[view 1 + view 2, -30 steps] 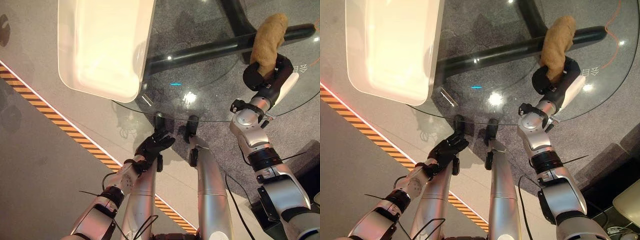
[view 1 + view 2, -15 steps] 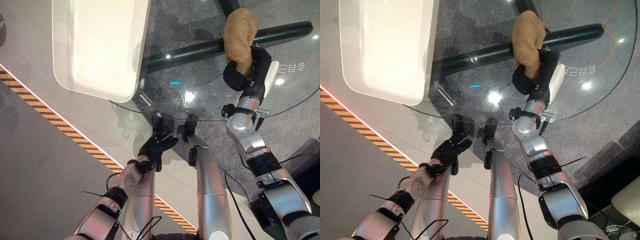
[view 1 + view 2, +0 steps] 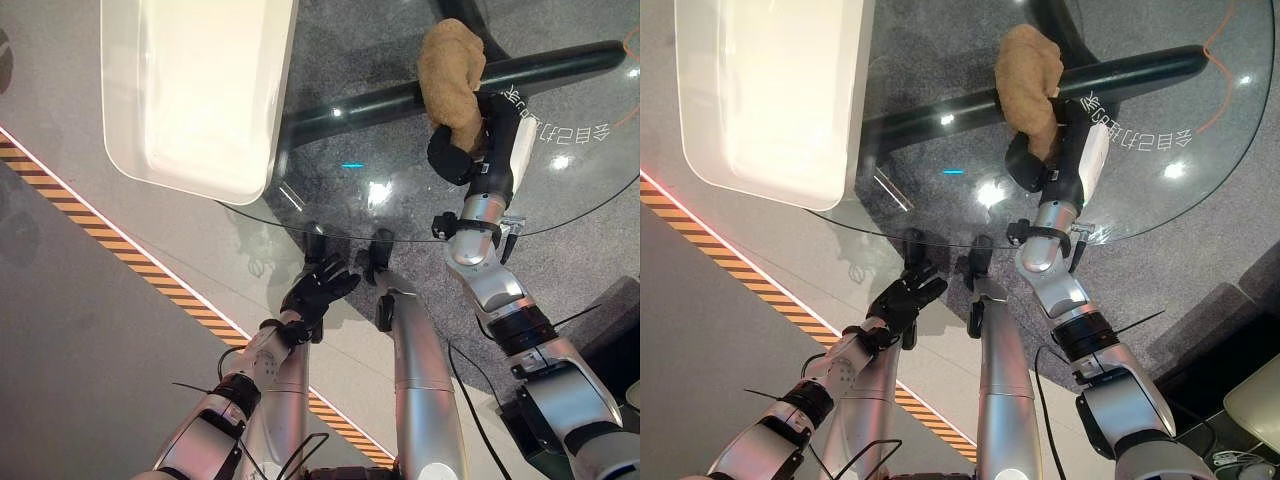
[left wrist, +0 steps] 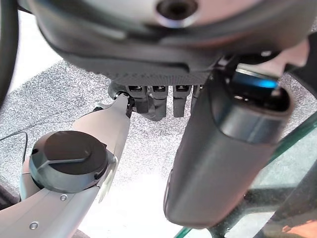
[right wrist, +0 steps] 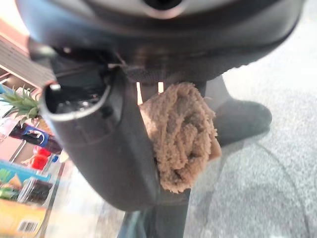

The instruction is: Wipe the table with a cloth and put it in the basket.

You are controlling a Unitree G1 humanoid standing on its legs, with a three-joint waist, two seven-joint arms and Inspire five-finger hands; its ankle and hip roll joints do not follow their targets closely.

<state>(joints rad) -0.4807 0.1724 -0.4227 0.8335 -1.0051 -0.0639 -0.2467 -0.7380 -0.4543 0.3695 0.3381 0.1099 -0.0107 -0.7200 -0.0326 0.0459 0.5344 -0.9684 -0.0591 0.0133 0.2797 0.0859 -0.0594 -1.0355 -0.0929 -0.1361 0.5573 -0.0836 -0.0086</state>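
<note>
Cloth (image 3: 448,72) gripped (bunched) in right hand (image 3: 470,150).

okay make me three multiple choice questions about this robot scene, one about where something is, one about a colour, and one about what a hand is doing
1. Where is the basket?
A. on the glass table's left part
B. on the floor
C. in the left hand

2. What colour is the cloth?
A. blue
B. tan brown
C. white

3. What is the right hand doing?
A. hanging open
B. holding the basket
C. gripping the cloth

Answers:
1. A, the white basket sits on the glass table, left of the cloth.
2. B, it looks tan brown in the head and right wrist views.
3. C, its fingers curl round the cloth; the left hand is open below the table edge.
</note>
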